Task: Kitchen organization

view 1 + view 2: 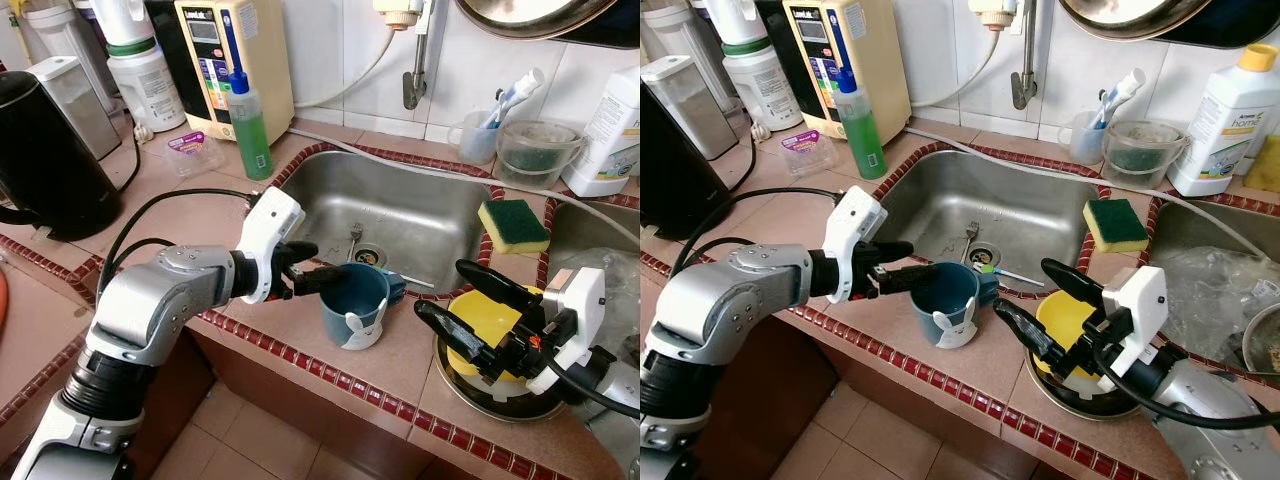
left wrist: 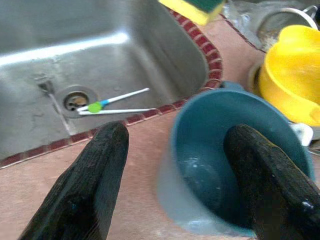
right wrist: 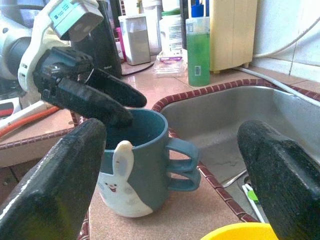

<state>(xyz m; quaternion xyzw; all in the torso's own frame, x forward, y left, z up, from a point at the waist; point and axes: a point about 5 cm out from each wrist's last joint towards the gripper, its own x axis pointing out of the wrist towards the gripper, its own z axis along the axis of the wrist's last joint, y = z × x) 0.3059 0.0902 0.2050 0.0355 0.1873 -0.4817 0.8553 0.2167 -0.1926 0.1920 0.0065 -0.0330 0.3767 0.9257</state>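
Left wrist view: left hand (image 2: pixel 172 185) spread wide, one finger inside the teal mug (image 2: pixel 235 165).

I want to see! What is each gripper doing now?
Left gripper: open, one finger inside the blue mug, one outside.
Right gripper: open, holding nothing.

Green soap bottle (image 1: pixel 248 128) stands beside cream-coloured machine.
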